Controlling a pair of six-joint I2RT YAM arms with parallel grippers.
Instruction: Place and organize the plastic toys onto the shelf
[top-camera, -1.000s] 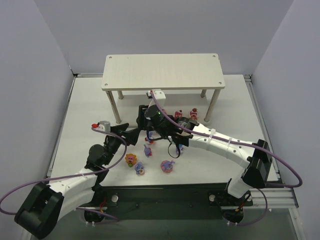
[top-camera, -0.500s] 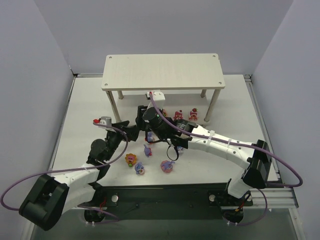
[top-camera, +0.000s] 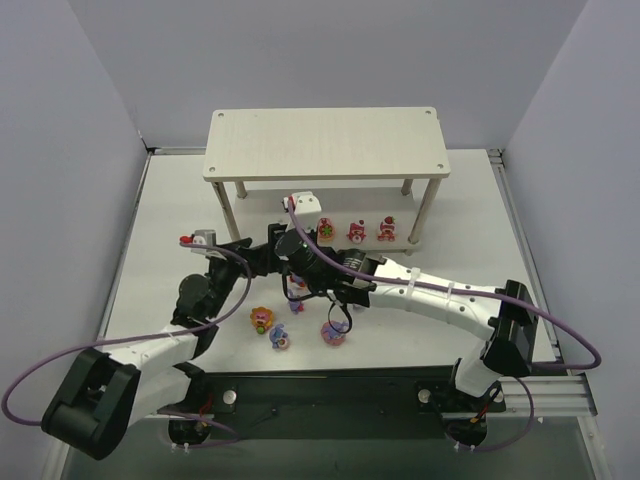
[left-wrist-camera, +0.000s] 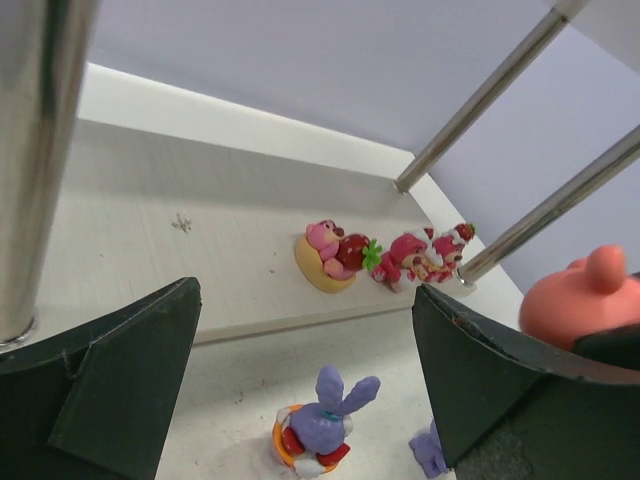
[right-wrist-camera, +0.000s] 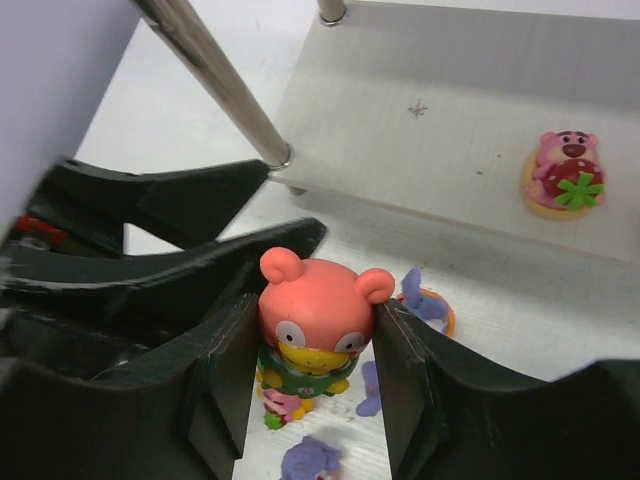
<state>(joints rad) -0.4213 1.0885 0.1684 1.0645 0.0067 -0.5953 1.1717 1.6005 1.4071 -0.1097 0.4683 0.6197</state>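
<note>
Clearly, the right gripper (right-wrist-camera: 317, 310) is clamped on a glossy salmon-pink toy (right-wrist-camera: 318, 330) with round ears, white eyes and a green body. It is held just in front of the shelf (top-camera: 325, 140), near one front leg (right-wrist-camera: 215, 85). Three red-pink toys (top-camera: 354, 231) stand on the shelf's lower tier. Purple bunnies (top-camera: 281, 338) and round ones lie on the table (top-camera: 170, 220) before the shelf. The left gripper (top-camera: 255, 255), fingers spread wide, crowds beside the held toy.
</note>
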